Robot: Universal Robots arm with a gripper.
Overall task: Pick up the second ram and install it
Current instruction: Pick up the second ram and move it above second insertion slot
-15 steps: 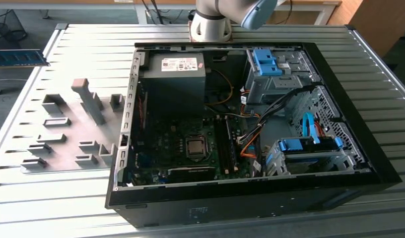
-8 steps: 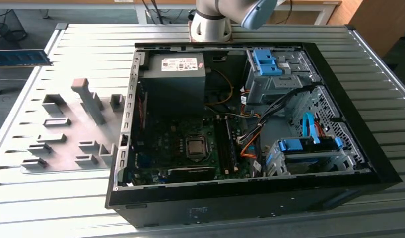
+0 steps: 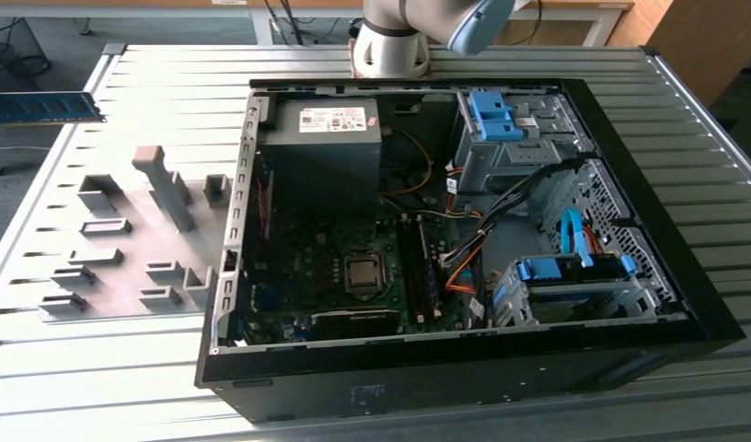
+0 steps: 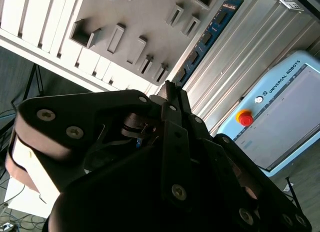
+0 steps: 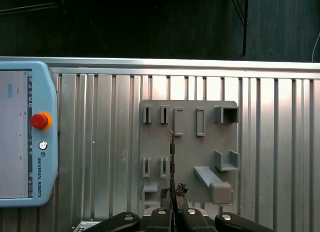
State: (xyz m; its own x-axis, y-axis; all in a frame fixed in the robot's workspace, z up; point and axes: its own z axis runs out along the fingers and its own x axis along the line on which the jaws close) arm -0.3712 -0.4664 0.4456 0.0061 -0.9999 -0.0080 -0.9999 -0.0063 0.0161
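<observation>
While the arm [image 3: 394, 37] hangs above the grey rack [image 5: 187, 147], its tool [image 5: 173, 192] pinches the second ram [image 3: 41, 107].

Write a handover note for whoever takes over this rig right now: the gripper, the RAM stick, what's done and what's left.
Gripper: shut on the second ram, gripping it at one end.
Position: the stick is in the air. In the first wrist view it is edge-on over the grey fixture tray. It sits to the exterior view's left of the open computer case.
Done: pick-up.
Left: installation. The ram is outside the case, well away from the motherboard.
</observation>
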